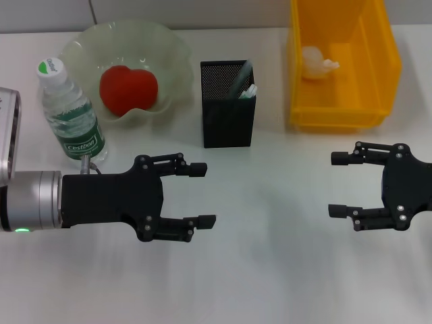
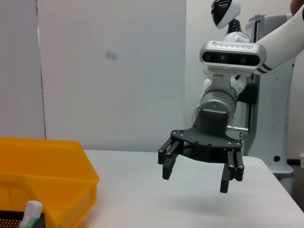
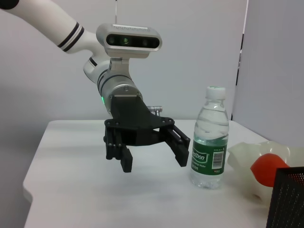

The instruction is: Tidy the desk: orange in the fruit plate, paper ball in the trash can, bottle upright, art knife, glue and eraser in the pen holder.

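Both the left gripper (image 1: 202, 196) and right gripper (image 1: 339, 184) are spread wide, empty. The upright bottle (image 1: 71, 111), upper left, could be toppled by a careless left-arm swing.

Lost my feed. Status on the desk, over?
Left tool and right tool open, empty, above the desk. Bottle upright, fruit in plate, paper ball in bin, holder loaded. Nothing in the way.

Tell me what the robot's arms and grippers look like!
Each gripper is black, with a flat plate and two jointed fingers held by small silver screws. The left gripper sits on a shiny silver wrist with a little green light. Its arm is white with black rings, and a grey camera bar sits above the wrist. The right gripper looks the same.
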